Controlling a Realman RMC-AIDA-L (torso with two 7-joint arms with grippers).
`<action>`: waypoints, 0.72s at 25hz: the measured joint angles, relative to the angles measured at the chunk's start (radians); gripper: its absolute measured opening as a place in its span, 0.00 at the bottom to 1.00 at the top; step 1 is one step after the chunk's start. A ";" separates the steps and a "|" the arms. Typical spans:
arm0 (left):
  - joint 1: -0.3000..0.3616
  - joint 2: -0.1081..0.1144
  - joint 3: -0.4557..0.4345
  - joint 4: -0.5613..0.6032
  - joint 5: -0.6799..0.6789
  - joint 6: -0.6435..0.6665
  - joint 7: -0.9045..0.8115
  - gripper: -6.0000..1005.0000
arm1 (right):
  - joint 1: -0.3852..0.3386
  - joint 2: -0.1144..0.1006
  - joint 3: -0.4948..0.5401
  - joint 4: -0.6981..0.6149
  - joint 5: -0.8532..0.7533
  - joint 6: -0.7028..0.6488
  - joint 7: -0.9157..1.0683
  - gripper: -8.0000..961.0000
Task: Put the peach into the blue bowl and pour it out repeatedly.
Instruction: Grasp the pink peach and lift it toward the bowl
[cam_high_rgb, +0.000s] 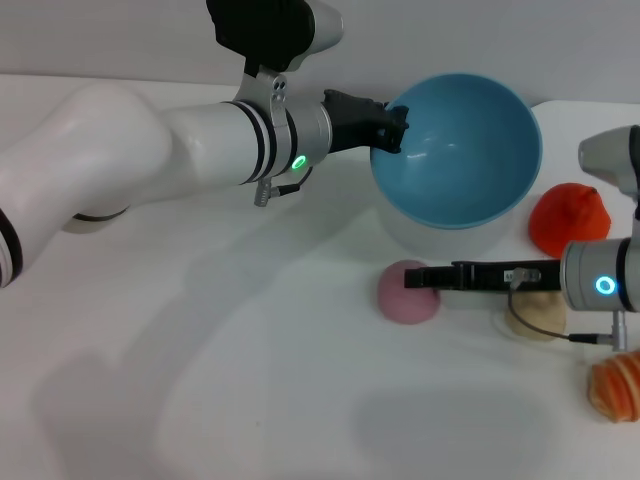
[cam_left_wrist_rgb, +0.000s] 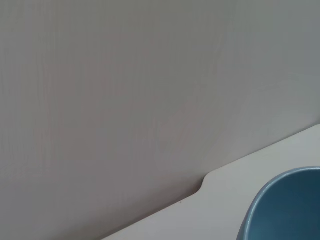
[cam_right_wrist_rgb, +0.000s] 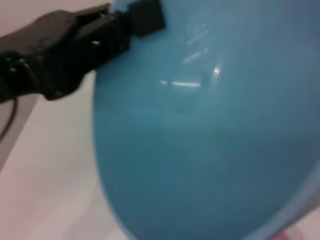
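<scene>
Peach (cam_high_rgb: 407, 292) on the white table (cam_high_rgb: 250, 380), out of the bowl, just in front of and below the tilted blue bowl (cam_high_rgb: 462, 150). Touched on its right side by the tips of the right gripper (cam_high_rgb: 418, 277), reaching in slanted downward from the right; fingertips (cam_high_rgb: 416, 280) at the peach's upper right edge, overlapping it in the head view. Cannot tell whether those fingers are apart or together, or whether anything is clamped.

Blue bowl tipped so that its hollow faces forward and up, empty inside, only glossy highlights on the inner wall. Held at its left rim by the left gripper (cam_high_rgb: 392, 128), fingers clamped on the rim, one black pad (cam_right_wrist_rgb: 145, 16) inside the bowl wall in the right wrist view. Left arm stretched across from the left. Only a curve of the bowl's rim (cam_left_wrist_rgb: 280, 210) and the table's edge in the left wrist view.

Orange-red pointed fruit (cam_high_rgb: 570, 218) right of the bowl. Beige lump (cam_high_rgb: 533, 316) under the right gripper's body. Orange ridged piece (cam_high_rgb: 618, 388) at the right edge.
</scene>
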 joint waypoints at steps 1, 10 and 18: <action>-0.001 0.000 0.000 0.000 -0.002 -0.001 0.000 0.00 | 0.000 0.000 0.000 0.010 0.000 0.016 0.000 0.59; -0.002 0.000 0.018 0.000 -0.007 -0.029 0.000 0.00 | 0.017 0.006 -0.002 0.084 0.094 0.067 -0.108 0.57; 0.005 0.000 0.019 -0.002 -0.007 -0.035 -0.001 0.01 | -0.006 0.000 -0.011 0.080 0.098 0.069 -0.114 0.55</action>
